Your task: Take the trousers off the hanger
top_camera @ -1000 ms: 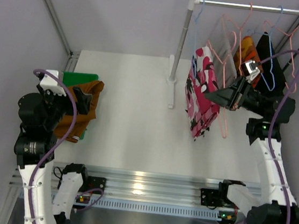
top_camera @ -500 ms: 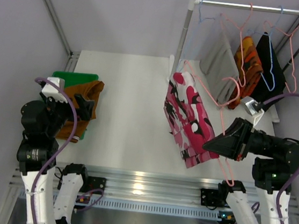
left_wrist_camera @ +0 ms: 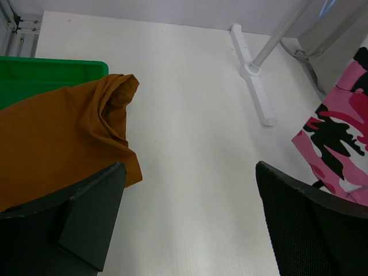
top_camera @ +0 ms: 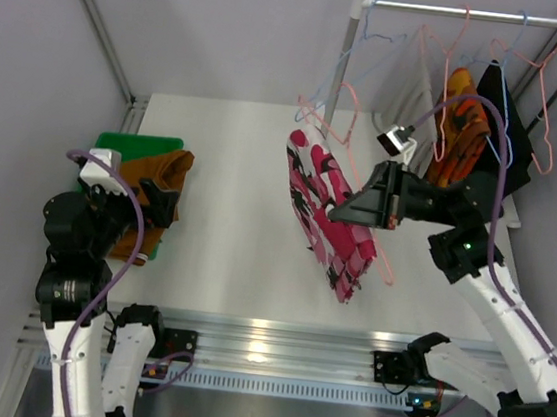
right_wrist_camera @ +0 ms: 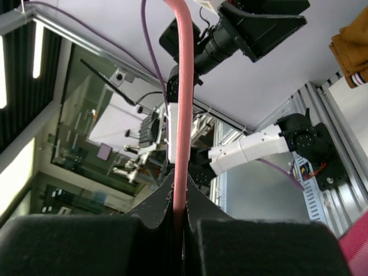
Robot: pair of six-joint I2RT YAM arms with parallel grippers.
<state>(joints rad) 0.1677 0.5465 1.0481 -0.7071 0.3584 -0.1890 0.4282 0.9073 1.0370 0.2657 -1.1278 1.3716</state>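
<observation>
My right gripper (top_camera: pixel 346 214) is shut on the pink wire hanger (right_wrist_camera: pixel 181 103), which carries the pink-red-white floral trousers (top_camera: pixel 326 219) tilted in the air over the middle of the table, away from the rail. In the right wrist view the wire runs straight up out of the closed right gripper (right_wrist_camera: pixel 180 214). The light grey trousers (top_camera: pixel 407 94) still hang on the rail. The rust-brown trousers (top_camera: pixel 156 182) lie draped over the green bin (top_camera: pixel 135 142). My left gripper (left_wrist_camera: pixel 190 190) stands open and empty above the table, beside the rust-brown trousers (left_wrist_camera: pixel 63 132).
The clothes rail (top_camera: pixel 482 12) stands at the back right on a white post with a foot (left_wrist_camera: pixel 253 86). An orange-patterned garment (top_camera: pixel 462 119) and a black garment (top_camera: pixel 498 111) hang there with several bare wire hangers. The green bin (left_wrist_camera: pixel 52 69) sits at the table's left edge.
The right arm has carried the hanger with the floral trousers off the rail, first toward the front, then left to the table's middle. The left arm has barely shifted.
</observation>
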